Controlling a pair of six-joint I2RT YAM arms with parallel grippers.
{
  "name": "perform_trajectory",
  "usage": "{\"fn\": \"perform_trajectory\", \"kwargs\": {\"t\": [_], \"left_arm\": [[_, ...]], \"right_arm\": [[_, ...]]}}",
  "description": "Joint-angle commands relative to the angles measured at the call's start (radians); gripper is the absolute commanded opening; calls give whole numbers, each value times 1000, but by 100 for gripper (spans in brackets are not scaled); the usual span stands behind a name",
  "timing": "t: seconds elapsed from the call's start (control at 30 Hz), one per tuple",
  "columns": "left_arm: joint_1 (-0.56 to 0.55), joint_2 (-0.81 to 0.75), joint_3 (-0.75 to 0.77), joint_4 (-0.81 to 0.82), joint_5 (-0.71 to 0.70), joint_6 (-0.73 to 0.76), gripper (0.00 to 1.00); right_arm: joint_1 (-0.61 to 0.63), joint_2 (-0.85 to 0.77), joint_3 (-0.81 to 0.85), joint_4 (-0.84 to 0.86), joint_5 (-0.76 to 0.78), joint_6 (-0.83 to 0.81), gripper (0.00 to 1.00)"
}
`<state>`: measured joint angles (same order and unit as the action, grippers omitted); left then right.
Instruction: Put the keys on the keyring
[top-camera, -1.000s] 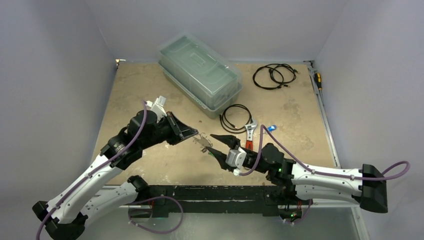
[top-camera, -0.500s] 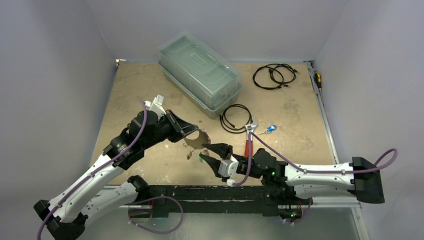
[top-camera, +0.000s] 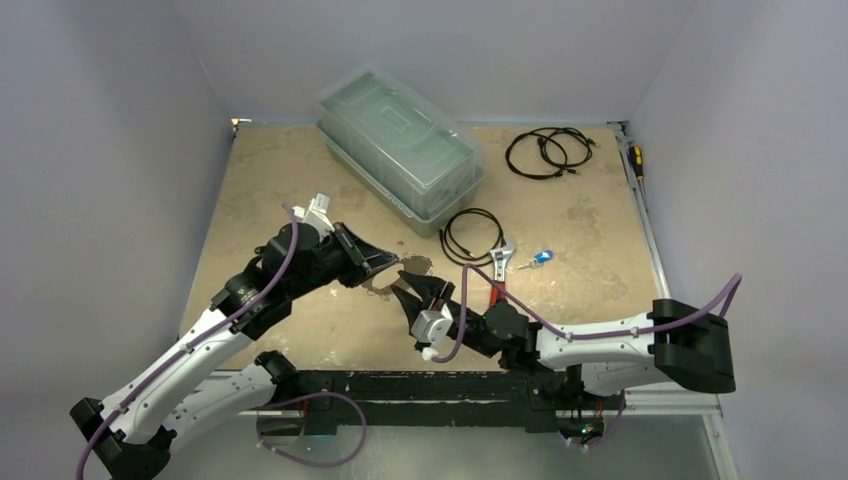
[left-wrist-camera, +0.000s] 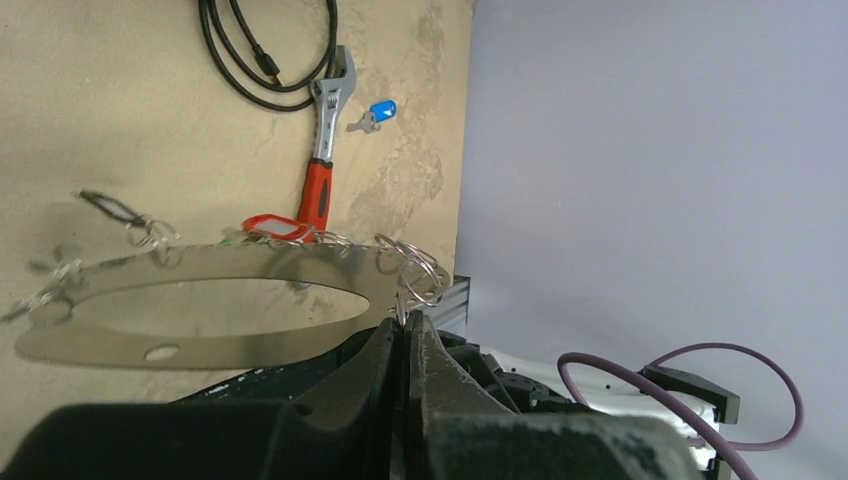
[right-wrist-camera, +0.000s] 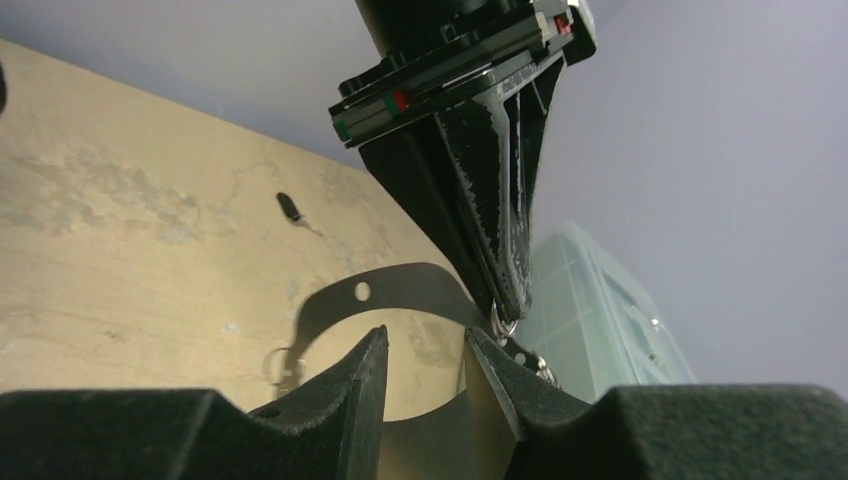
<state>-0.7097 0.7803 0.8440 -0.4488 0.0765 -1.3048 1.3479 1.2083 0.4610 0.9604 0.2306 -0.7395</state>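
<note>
Your left gripper (left-wrist-camera: 405, 322) is clamped tight on the rim of the keyring (left-wrist-camera: 200, 345), holding the loop above the table (left-wrist-camera: 100, 130). Your right gripper (right-wrist-camera: 425, 338) stands part-way open astride its band; whether it touches cannot be told. A blue-tagged key (left-wrist-camera: 383, 110) lies just beside the wrench (left-wrist-camera: 322, 160).

You find the keyring (left-wrist-camera: 220, 262) near the front middle of the table (top-camera: 280, 180), held up off it. The left gripper (top-camera: 390, 263) is on its left and the right gripper (top-camera: 402, 286) on its near right. Right of the ring lies the wrench (top-camera: 498, 270), its head touching a coiled cable (top-camera: 447, 240) behind it. A key (top-camera: 541, 257) lies just right of the wrench (close, not touching). The box (top-camera: 400, 145) sits at the back, with a second cable (top-camera: 511, 156) to its right.
</note>
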Motion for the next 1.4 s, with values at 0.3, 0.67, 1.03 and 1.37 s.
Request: {"fn": "perform_trajectory", "kwargs": {"t": [0.3, 0.67, 1.03, 1.37], "left_arm": [[4, 7, 7, 27, 77, -102, 0], [4, 4, 2, 29, 94, -114, 0], [5, -1, -8, 47, 112, -137, 0], [5, -5, -11, 52, 124, -145, 0]], "right_arm": [[2, 63, 42, 202, 167, -134, 36], [2, 100, 55, 201, 166, -163, 25], [3, 148, 67, 198, 204, -189, 21], [2, 179, 77, 214, 233, -225, 14]]}}
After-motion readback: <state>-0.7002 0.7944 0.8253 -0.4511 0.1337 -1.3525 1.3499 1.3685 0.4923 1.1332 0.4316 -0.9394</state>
